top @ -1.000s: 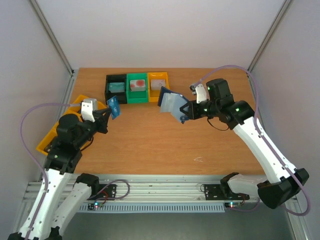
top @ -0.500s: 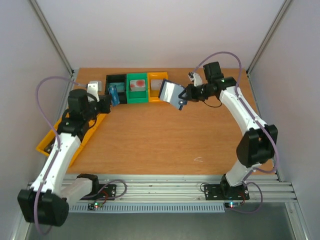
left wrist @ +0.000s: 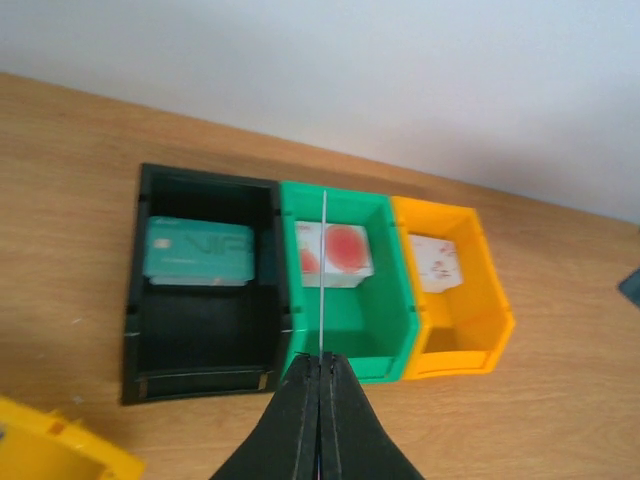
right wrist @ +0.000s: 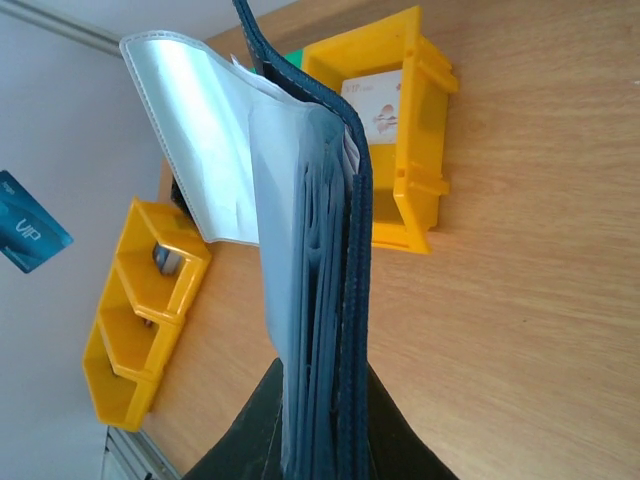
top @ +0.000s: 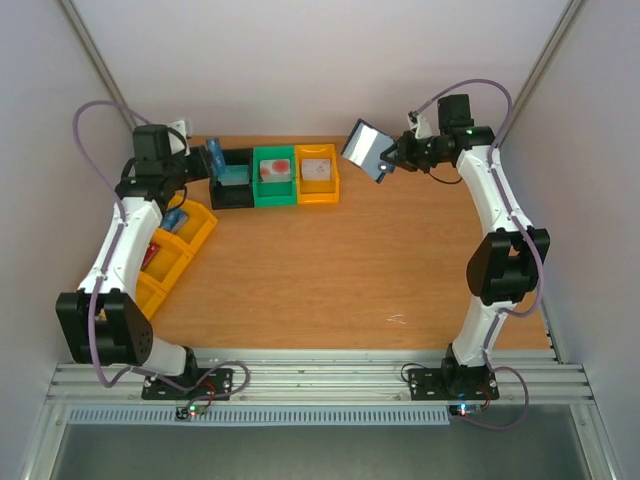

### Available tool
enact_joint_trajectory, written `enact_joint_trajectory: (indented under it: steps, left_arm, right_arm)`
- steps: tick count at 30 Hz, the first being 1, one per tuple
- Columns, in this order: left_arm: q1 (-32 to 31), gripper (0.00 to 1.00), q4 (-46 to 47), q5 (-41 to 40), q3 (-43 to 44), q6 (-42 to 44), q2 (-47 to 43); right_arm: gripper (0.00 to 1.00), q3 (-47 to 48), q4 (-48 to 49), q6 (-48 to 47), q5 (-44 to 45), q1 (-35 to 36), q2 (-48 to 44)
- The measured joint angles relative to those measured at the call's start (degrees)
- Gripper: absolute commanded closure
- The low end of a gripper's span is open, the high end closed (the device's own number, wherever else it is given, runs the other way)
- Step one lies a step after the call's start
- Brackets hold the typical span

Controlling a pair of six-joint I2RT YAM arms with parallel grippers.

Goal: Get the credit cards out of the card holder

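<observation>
Over the far-left bins on the surface (top: 300, 270): left fingers (left wrist: 320, 392) clamped shut on blue card (left wrist: 323, 262), edge-on as a thin line in the wrist view. Seen from the top at the left rim of black bin (left wrist: 150, 340); from the wrist, lined up with the red-spotted card in green bin (left wrist: 395, 330). Exact spot over the bins hard to call. Not released yet.

Far right, well apart from the bins: right fingers (right wrist: 318, 425) pinched tight on holder (right wrist: 330, 260) by its lower end, raised off the surface, dark cover edge toward the wrist camera, pale pocket pages fanned out to one side.

Already out, one per bin: teal card (left wrist: 197, 250) in black, red-spotted card (left wrist: 333, 255) in green, pale card (left wrist: 438, 262) in yellow bin (left wrist: 485, 320). Yellow tray (top: 175, 255) at the left edge under the left arm; something small and red inside, too small to name.

Progress, as a judgement: well along. Three cards binned, a fourth in hand and near its drop, probably black bin beside the teal one.

Left to do: let go of blue card, then back to holder for any more. Cannot tell whether the pockets hold further cards; whitish edge near the top of the pages, maybe a card, maybe only plastic.

Risk: card catching on a bin wall instead of falling inside.
</observation>
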Motion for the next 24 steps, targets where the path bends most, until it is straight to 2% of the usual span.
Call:
enact_joint_trajectory:
  steps: [8, 12, 17, 21, 24]
  left_arm:
    - [9.27, 1.0, -6.4, 0.24, 0.87, 5.62, 2.89]
    - [14.27, 1.0, -7.54, 3.91, 1.14, 11.21, 4.63]
    - [18.51, 1.0, -16.52, 9.09, 8.92, 29.2, 10.78]
    - [18.53, 1.0, -23.23, 7.3, 17.92, 41.92, 16.7]
    - [17.64, 1.0, -27.61, 4.46, 21.49, 49.99, 19.63]
  right_arm:
    - [0.99, 6.88, -1.55, 2.69, -1.33, 0.09, 8.68]
    - [0.99, 8.48, -2.56, 2.91, -1.31, 0.09, 10.4]
    - [0.99, 9.97, -4.02, 2.75, -1.29, 0.22, 10.36]
    - [0.99, 10.08, -5.25, 1.99, -0.42, 0.83, 10.25]
    - [0.99, 10.08, -6.27, 1.07, 0.33, 1.81, 10.21]
